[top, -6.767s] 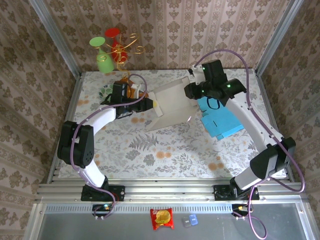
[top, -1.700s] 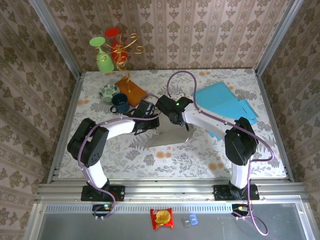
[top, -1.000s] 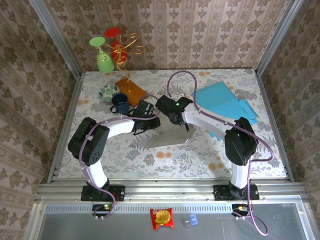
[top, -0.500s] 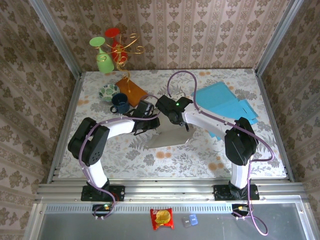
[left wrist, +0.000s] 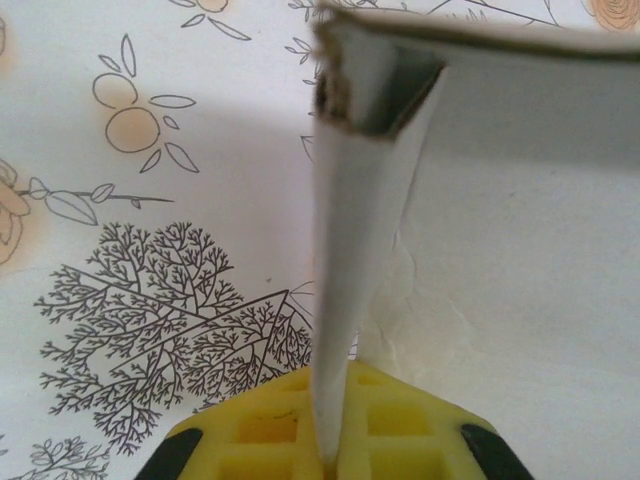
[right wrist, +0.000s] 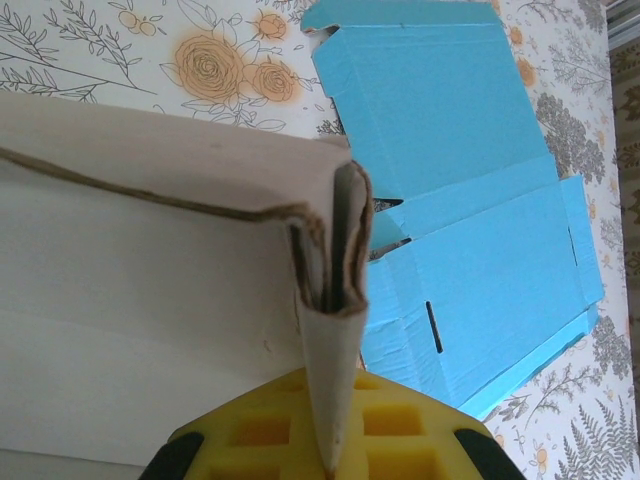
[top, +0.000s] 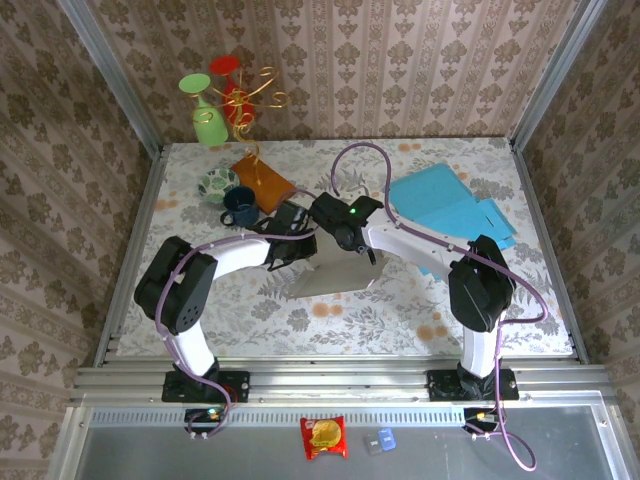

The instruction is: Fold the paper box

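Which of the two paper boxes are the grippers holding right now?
The white box in the middle: the left gripper and the right gripper each pinch one of its flaps. The blue box lies flat and untouched further right.

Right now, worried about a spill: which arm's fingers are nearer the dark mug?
Left. Left fingers pinch the white box right of the mug; right fingers pinch it farther right.

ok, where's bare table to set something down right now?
The front strip of the table, between the white box and the near edge, is bare. Back-left is crowded: bowl, mug, orange board. Blue cardboard fills back-right.
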Robot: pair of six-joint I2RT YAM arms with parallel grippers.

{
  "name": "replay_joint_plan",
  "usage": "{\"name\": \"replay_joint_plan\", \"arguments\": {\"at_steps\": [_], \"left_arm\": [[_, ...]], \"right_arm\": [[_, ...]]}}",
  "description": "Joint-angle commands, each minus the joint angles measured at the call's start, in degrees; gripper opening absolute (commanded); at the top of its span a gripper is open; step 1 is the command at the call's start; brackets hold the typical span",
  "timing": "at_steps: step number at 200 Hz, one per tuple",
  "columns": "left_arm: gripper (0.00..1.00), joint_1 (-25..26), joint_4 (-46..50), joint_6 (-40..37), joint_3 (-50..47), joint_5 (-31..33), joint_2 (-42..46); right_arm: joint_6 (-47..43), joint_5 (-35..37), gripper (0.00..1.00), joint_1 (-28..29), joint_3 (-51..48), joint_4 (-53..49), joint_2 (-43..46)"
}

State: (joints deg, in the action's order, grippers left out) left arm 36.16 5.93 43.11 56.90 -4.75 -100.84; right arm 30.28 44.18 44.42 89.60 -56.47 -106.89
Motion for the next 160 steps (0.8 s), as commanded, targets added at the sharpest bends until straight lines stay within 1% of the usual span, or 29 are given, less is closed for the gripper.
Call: {"name": "replay_joint_plan", "arguments": {"at_steps": [1,18,59,88,103,106,109,113,131,146,160], "left_arm": [[0.04,-0.2,9.4,2.6,-0.3,6.6,-0.9],[0.00,0.0,10.0,3.8,0.0,7.2,-1.2],[0.00,0.4,9.9,5.3,-0.3,7.6,-1.4],[0.00,0.6,10.3,5.0,0.4,7.2,-1.4],[0.00,0.4,8.9,4.6,-0.1,6.9,-0.4],[0.03,0.4,8.2,4.5,-0.3,6.8,0.0],[0.09,0.4,7.6,4.4,-0.8,6.7,0.4],[0.15,0.3,6.3,4.2,-1.3,6.6,1.2],[0.31,-0.1,0.5,3.0,-3.2,4.8,3.9],[0.39,-0.5,-1.6,1.8,-3.3,3.4,5.4],[0.42,-1.0,-2.8,0.6,-3.2,1.7,6.2]], "right_arm": [[1.8,2.0,0.00,0.2,0.3,-1.7,0.7],[1.9,2.1,0.00,0.2,0.3,-1.8,0.6],[1.9,2.1,0.00,0.2,0.3,-2.0,0.7],[2.1,2.0,0.00,0.2,0.3,-2.3,0.7],[2.1,2.0,0.00,0.3,0.3,-2.4,0.8],[2.1,2.0,0.00,0.2,0.4,-2.4,0.7],[2.2,2.0,0.00,0.3,0.4,-2.3,0.7],[2.2,2.0,0.00,0.2,0.4,-2.3,0.7],[2.3,1.9,0.00,0.2,0.3,-2.4,0.7],[2.3,1.8,0.00,0.2,0.4,-2.5,0.5],[2.3,1.7,0.00,0.2,0.5,-2.5,0.4]]}}
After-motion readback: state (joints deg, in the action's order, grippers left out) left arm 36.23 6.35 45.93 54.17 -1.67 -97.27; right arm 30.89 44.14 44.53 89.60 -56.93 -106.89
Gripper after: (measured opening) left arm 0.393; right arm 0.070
